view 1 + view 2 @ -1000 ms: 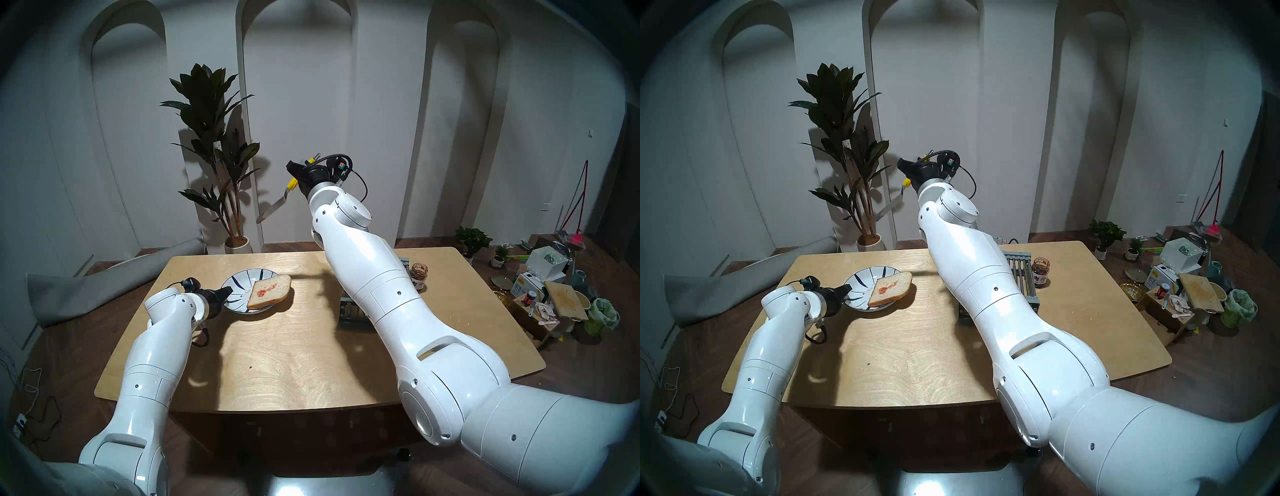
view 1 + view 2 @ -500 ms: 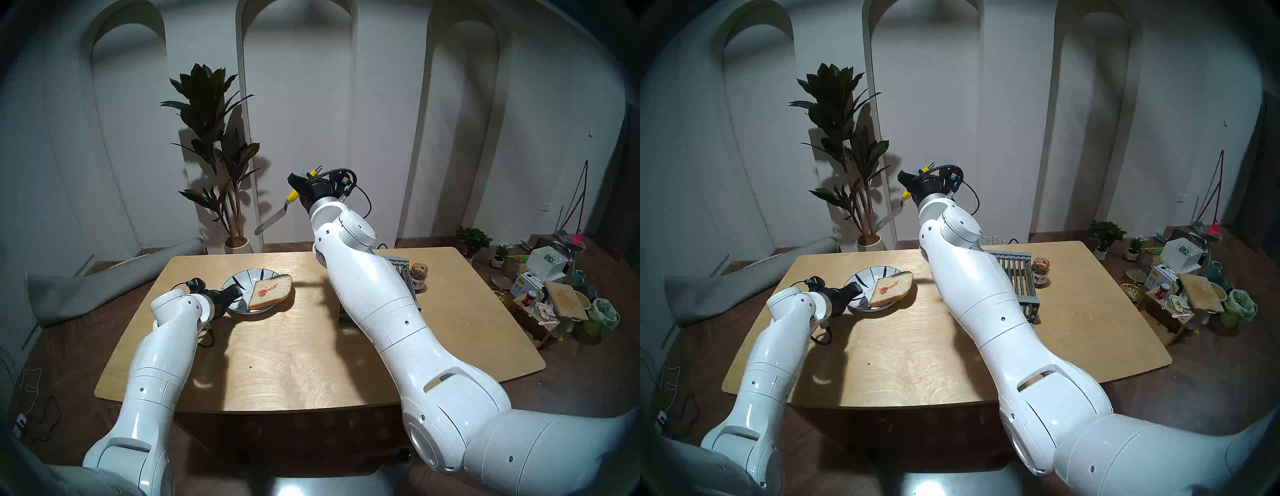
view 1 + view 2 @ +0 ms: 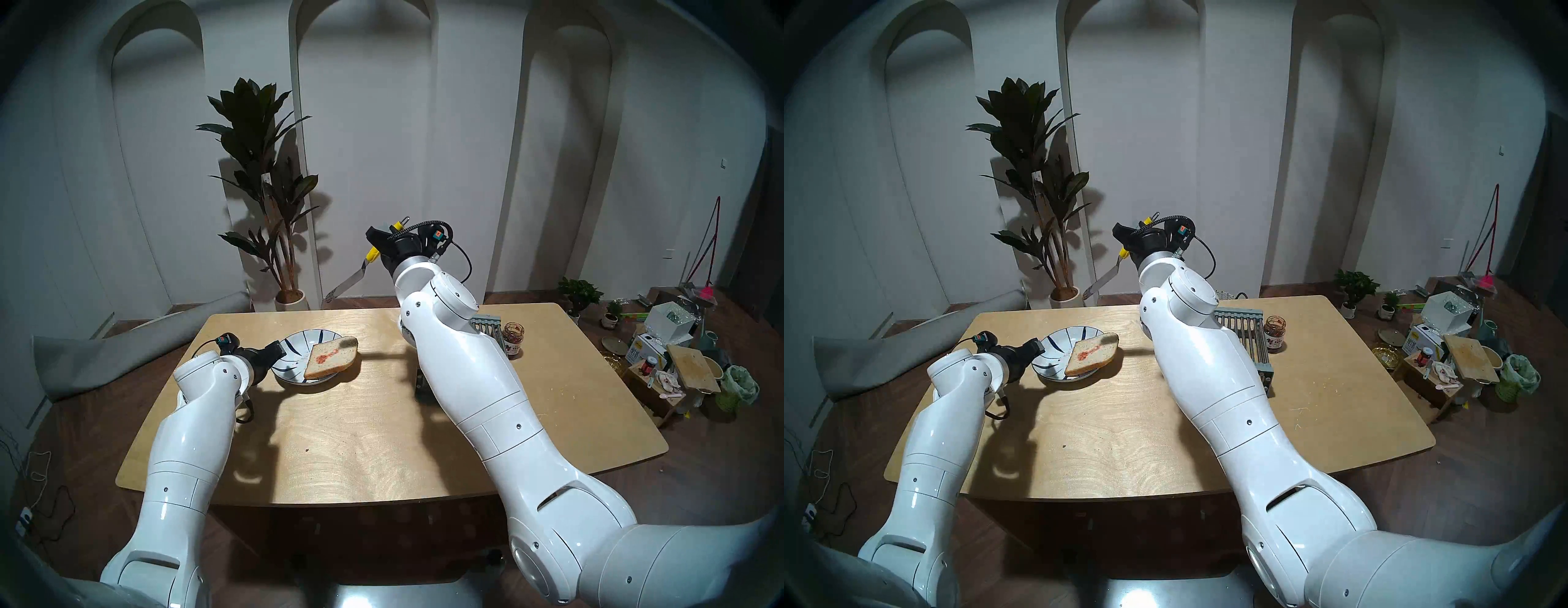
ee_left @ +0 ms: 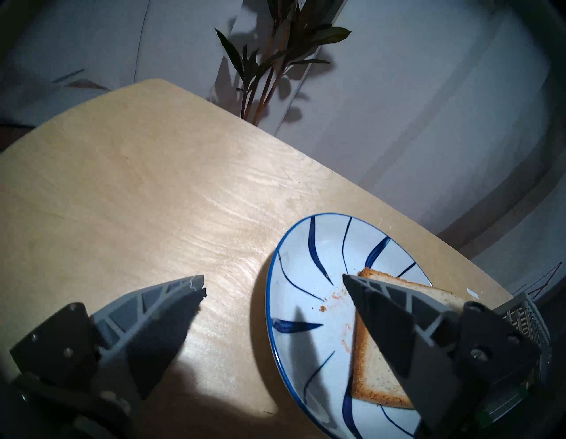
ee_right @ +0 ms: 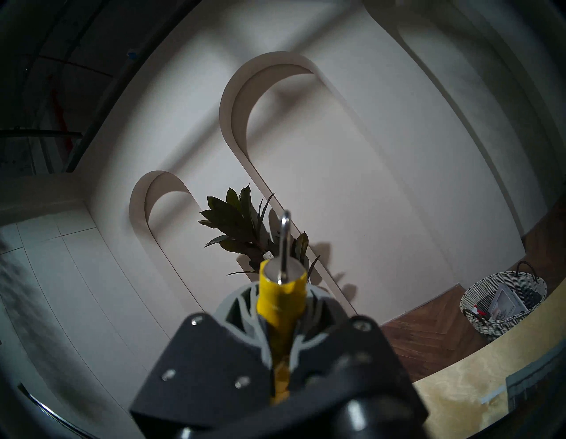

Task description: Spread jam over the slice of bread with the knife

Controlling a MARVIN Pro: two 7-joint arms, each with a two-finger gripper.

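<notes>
The slice of bread point(image 3: 335, 363) leans on the right rim of a white plate with blue strokes point(image 3: 292, 343), a red smear of jam point(image 3: 326, 356) on its face. My left gripper point(image 3: 278, 349) is open at the plate's left rim. In the left wrist view one finger point(image 4: 386, 318) is over the plate point(image 4: 306, 294) in front of the bread point(image 4: 372, 380), the other finger point(image 4: 165, 309) over bare table. High over the table's far edge, my right gripper point(image 3: 377, 245) is shut on the knife's yellow handle point(image 5: 281, 294), the blade point(image 3: 348, 283) slanting down to the left. The open jam jar point(image 3: 513, 338) stands at the far right.
A grey slatted rack point(image 3: 1246, 333) lies beside the jar, partly behind my right arm. A potted plant point(image 3: 288, 299) stands behind the table, a woven basket point(image 5: 502, 303) on the floor. Clutter fills the floor at the right.
My left gripper has opened and pulled back a little to the plate's left rim. My right arm has come down and to the right with the knife.
</notes>
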